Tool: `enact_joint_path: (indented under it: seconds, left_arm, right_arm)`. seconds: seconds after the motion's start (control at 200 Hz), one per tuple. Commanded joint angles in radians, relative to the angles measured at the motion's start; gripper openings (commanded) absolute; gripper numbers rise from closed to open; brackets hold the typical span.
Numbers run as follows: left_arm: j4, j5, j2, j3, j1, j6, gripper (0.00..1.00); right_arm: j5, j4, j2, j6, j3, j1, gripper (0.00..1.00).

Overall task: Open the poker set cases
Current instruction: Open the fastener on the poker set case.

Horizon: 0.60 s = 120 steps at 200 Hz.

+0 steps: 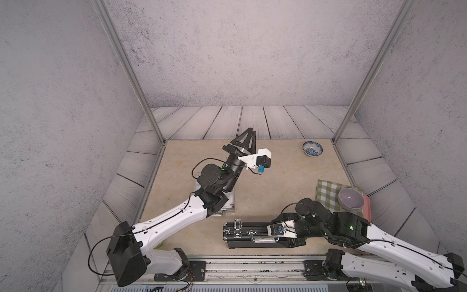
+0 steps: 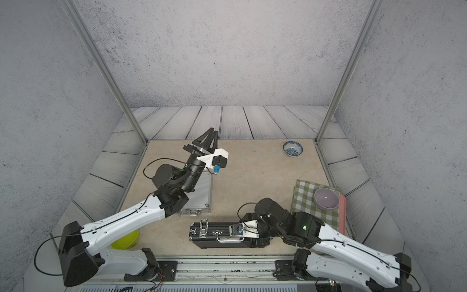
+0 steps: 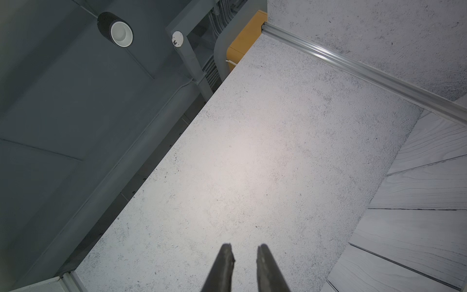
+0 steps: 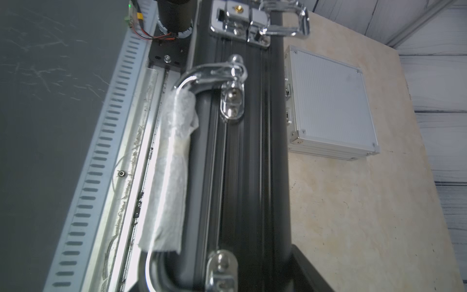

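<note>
The right tool (image 1: 265, 227) sits low over the right end of the black case (image 1: 252, 244). Its jaws are hidden under the wrist, so open or closed cannot be told. The left tool (image 3: 244, 249), raised well above and behind the black case, is nearly closed on nothing.

The black case appears to stand on its narrow edge on the worktop (image 1: 252, 189), along the front rail (image 1: 252, 263). Its handle (image 4: 166, 177) droops railward, and the one visible latch (image 4: 252, 22) looks flipped up.

Risk: only the right tool braces the black case, so a pry at its covered end could tip it toward the rail.

The silver case (image 4: 328, 101) lies flat behind-left of the black case, under the left arm's elbow, which blocks it from above. Just behind the black case's right end, a checked cloth (image 1: 326, 194), lilac bowl (image 1: 351, 199) and pink tray (image 1: 366, 212) crowd the right arm. A patterned bowl (image 1: 312, 148) sits far behind, and a yellow bowl (image 2: 126, 239) to the left.
</note>
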Motion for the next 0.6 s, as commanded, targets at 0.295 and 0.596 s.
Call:
enact_joint_path:
  seconds: [0.295, 0.596]
  left_arm:
    - [-0.925, 0.196, -0.273, 0.052, 0.182, -0.372, 0.49]
    - [-1.367, 0.453, -0.397, -0.025, 0.216, -0.375, 0.72]
  right_arm:
    - [0.141, -0.170, 0.053, 0.072, -0.020, -0.004, 0.09]
    - [0.439, -0.063, 0.070, -0.005, 0.016, -0.016, 0.09]
